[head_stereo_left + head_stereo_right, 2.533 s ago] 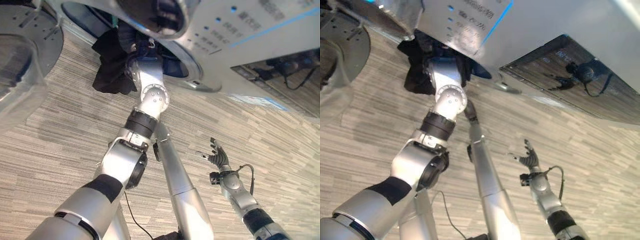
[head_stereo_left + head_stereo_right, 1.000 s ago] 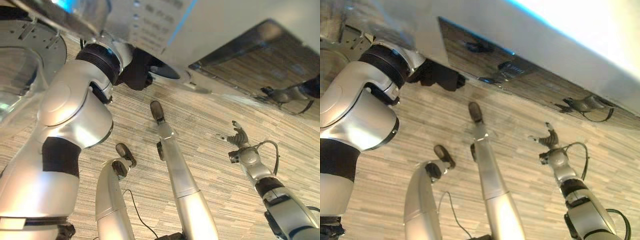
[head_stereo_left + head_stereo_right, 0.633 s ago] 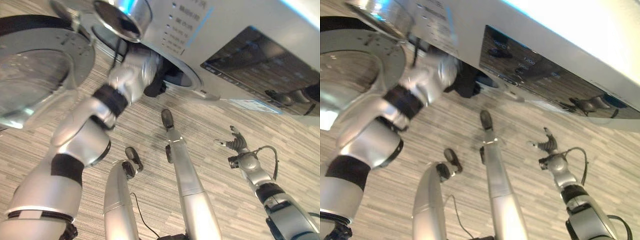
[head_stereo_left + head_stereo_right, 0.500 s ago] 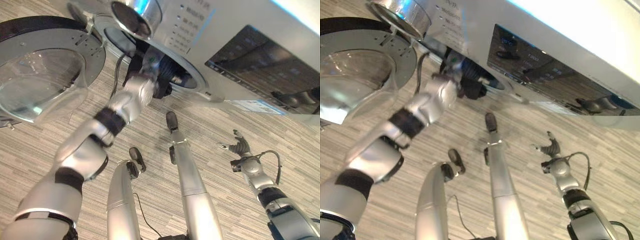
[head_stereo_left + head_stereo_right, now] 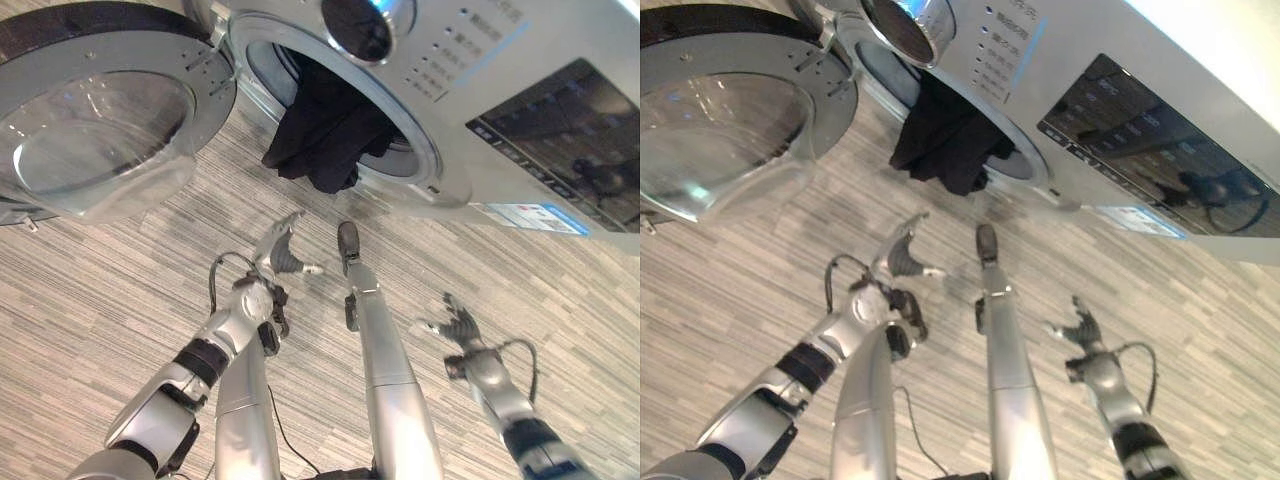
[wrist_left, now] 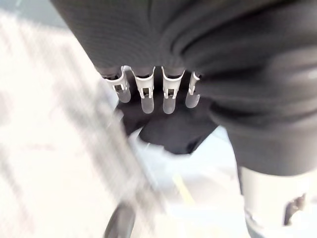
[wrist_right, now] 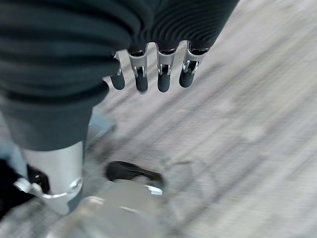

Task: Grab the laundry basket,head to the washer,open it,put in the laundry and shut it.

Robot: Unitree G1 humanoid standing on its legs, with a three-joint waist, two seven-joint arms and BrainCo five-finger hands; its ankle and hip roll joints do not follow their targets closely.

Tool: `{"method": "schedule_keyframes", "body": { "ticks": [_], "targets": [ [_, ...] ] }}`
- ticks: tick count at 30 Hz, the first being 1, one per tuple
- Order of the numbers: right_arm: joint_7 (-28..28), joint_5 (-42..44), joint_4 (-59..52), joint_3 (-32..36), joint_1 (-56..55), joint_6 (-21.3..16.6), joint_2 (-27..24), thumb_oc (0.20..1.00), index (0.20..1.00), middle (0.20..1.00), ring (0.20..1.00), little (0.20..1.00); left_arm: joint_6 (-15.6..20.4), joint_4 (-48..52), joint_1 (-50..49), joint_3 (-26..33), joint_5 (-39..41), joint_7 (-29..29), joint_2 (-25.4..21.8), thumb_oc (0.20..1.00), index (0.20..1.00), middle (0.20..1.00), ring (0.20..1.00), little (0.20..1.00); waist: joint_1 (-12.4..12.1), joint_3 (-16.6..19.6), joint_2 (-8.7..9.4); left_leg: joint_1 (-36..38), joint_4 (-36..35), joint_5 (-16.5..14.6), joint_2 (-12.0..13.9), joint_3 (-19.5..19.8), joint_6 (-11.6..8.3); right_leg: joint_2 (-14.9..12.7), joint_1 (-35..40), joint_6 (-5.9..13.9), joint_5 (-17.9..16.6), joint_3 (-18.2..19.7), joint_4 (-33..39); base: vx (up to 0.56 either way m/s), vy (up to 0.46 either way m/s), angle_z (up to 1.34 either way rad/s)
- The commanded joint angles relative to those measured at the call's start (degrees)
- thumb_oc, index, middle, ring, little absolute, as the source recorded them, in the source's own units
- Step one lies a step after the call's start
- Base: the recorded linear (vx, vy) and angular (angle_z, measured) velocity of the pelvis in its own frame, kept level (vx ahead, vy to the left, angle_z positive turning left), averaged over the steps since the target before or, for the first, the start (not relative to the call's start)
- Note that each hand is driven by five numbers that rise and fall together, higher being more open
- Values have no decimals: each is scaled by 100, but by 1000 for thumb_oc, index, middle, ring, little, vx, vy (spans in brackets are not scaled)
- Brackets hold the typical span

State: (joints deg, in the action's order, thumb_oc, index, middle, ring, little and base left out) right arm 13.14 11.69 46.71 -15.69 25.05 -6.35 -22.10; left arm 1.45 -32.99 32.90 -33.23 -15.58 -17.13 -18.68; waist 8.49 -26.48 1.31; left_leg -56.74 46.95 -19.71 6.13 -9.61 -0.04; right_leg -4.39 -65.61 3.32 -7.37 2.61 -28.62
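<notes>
The silver washer (image 5: 500,80) stands with its round glass door (image 5: 100,110) swung wide to the left. Dark laundry (image 5: 330,140) hangs half out of the drum opening, draped over its lower rim. My left hand (image 5: 283,255) hovers below the cloth, a short way from it, fingers (image 6: 147,96) straight and holding nothing. The left wrist view looks past them to the dark laundry (image 6: 173,129). My right hand (image 5: 457,326) is low at the right over the floor, open and empty, its fingers (image 7: 141,74) relaxed.
The open door (image 5: 725,110) juts out over the floor on the left of the opening. The washer's control knob (image 5: 362,22) and dark front panel (image 5: 560,130) lie above and right of the drum. Striped wood-look floor (image 5: 90,300) spreads all around.
My left arm has come back out of the drum and let go of the dark laundry, which now hangs over the rim. The camera has shifted. The right hand stays low.
</notes>
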Motion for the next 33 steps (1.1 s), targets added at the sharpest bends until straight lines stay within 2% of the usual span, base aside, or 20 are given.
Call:
{"method": "schedule_keyframes", "body": {
  "ticks": [1, 4, 5, 6, 7, 10, 12, 16, 18, 21, 24, 29, 33],
  "targets": [
    [326, 349, 62, -141, -33, -101, -185, 1000, 1000, 1000, 1000, 1000, 331, 65, -343, -174, 259, -41, 114, 1000, 1000, 1000, 1000, 1000, -180, 69, -302, -616, -437, 493, -16, 122, 257, -106, 226, -56, 1250, -427, -599, -26, 0, 7],
    [396, 413, 386, -176, 323, -114, -184, 1000, 1000, 1000, 1000, 1000, 421, -18, -593, -196, 359, -21, 21, 1000, 1000, 1000, 1000, 1000, -253, 36, -368, -645, -438, 527, -49, 129, 252, -144, 196, -51, 1249, -451, -639, -21, 7, 25],
    [460, 646, 866, -147, 815, -184, -83, 1000, 1000, 1000, 1000, 1000, 749, -98, -1441, -71, 882, 110, -160, 1000, 1000, 1000, 1000, 1000, -427, 11, -506, -666, -465, 591, -125, 131, 256, -183, 176, -52, 1259, -486, -692, -31, -22, 27],
    [454, 755, 1048, -116, 957, -202, -54, 1000, 1000, 1000, 1000, 1000, 846, -59, -1685, -34, 1077, 138, -219, 1000, 1000, 1000, 1000, 1000, -501, 5, -554, -690, -463, 610, -158, 141, 255, -191, 160, -53, 1271, -497, -722, -39, -60, 34],
    [425, 1067, 1582, -72, 1397, -243, 89, 1000, 1000, 1000, 1000, 1000, 1007, 376, -2104, -21, 1489, 240, -379, 1000, 1000, 1000, 1000, 1000, -657, 19, -685, -730, -479, 664, -244, 191, 248, -236, 147, -70, 1318, -541, -777, -16, -56, 33],
    [365, 1345, 1880, 20, 1623, -277, 218, 1000, 1000, 1000, 1000, 1000, 1061, 548, -2336, 39, 1902, 397, -396, 1000, 1000, 1000, 1000, 1000, -767, 33, -773, -747, -516, 702, -306, 243, 245, -278, 134, -79, 1365, -582, -827, -2, -25, 32],
    [302, 1816, 2220, 184, 2004, -321, 449, 1000, 1000, 1000, 1000, 1000, 1137, 797, -2496, -73, 2284, 520, -296, 1000, 1000, 1000, 1000, 1000, -944, 44, -894, -783, -592, 759, -391, 290, 224, -335, 104, -78, 1427, -631, -879, 6, -32, 22],
    [230, 2516, 2550, 489, 2383, -402, 637, 1000, 1000, 1000, 1000, 1000, 1213, 1253, -2611, -117, 3103, 801, -305, 1000, 1000, 1000, 1000, 1000, -1114, 38, -1057, -887, -595, 816, -482, 351, 198, -411, 22, -85, 1512, -692, -1003, 7, -11, 20],
    [201, 2674, 2650, 569, 2464, -406, 674, 1000, 1000, 1000, 1000, 1000, 1205, 1380, -2633, -112, 3283, 859, -344, 1000, 1000, 1000, 1000, 1000, -1155, 41, -1098, -916, -603, 826, -502, 368, 196, -433, -9, -84, 1535, -715, -1038, 6, 11, 18],
    [225, 3040, 2934, 768, 2761, -394, 784, 1000, 1000, 1000, 1000, 1000, 1273, 1834, -2749, -126, 3827, 1056, -467, 1000, 1000, 1000, 1000, 1000, -1306, 14, -1265, -1038, -606, 852, -584, 412, 190, -507, -146, -66, 1601, -769, -1173, 13, 18, 16],
    [265, 3187, 3032, 902, 2899, -411, 742, 1000, 1000, 1000, 1000, 1000, 1297, 2061, -2817, -139, 4013, 1159, -579, 1000, 1000, 1000, 1000, 1000, -1380, 9, -1354, -1120, -603, 868, -630, 446, 182, -540, -230, -62, 1647, -776, -1243, 13, 5, 15],
    [329, 3478, 3161, 1152, 3170, -439, 341, 1000, 1000, 1000, 1000, 1000, 1299, 2729, -3133, 51, 4592, 1462, -930, 1000, 1000, 1000, 1000, 1000, -1547, 8, -1565, -1339, -598, 912, -759, 494, 164, -634, -453, -48, 1737, -811, -1425, 19, 18, 21],
    [266, 3541, 3193, 1118, 3422, -421, 159, 1000, 1000, 1000, 1000, 1000, 1292, 2993, -3327, 160, 4767, 1560, -1064, 1000, 1000, 1000, 1000, 1000, -1666, 18, -1634, -1476, -619, 923, -812, 514, 171, -662, -578, -22, 1754, -824, -1459, 23, 15, 6]
  ]
}}
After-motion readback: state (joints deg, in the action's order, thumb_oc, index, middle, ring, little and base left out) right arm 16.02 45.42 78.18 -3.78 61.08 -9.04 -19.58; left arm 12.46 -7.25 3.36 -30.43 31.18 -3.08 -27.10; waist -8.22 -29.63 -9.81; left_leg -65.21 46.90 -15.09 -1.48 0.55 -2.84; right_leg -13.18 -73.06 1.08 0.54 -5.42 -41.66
